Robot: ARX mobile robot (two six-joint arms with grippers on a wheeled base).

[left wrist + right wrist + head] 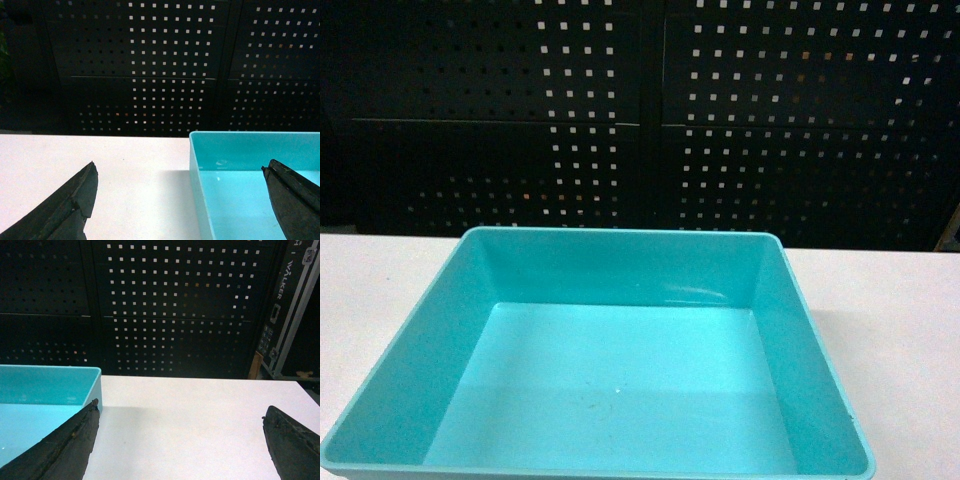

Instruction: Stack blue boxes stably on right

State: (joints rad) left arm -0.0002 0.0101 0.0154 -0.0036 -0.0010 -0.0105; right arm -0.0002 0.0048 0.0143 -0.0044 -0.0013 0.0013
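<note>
- Left gripper [180, 192]: jaws spread wide, nothing between them but air. One finger sits over bare table, the other over the inside of the turquoise tub [250, 185], so it straddles the tub's left wall.
- Right gripper [180, 435]: also spread wide and empty. Its left finger overlaps the tub's [45, 390] right wall and corner; its right finger is out over the white table [190, 410], well clear of the tub.
- Neither gripper shows in the head view; both hover well above the table at the near edge, one per side wall.
- Tub [620, 380] in the head view: upright, empty, centred on the table and close to the robot, with the near rim at the bottom of frame. Smooth tapered walls and a thin rim.
- Step in hand, my read: a two-sided grab of the tub to move it right. No contact confirmed yet.
- To do it well: drop each jaw pair squarely over its wall, one finger inside and one outside, then close on the rim at matching depth on both sides. Tapered slick plastic will likely slip if pinched near the top edge only.
- Lift level with both arms in sync; uneven height twists the tub.
- Royal-blue crate isn't visible in any view, so the stack target can't be placed from here. The right side of the table looks bare in the right wrist view.
- Backdrop: black pegboard [640, 110], and a flight case [287, 310] at far right.
</note>
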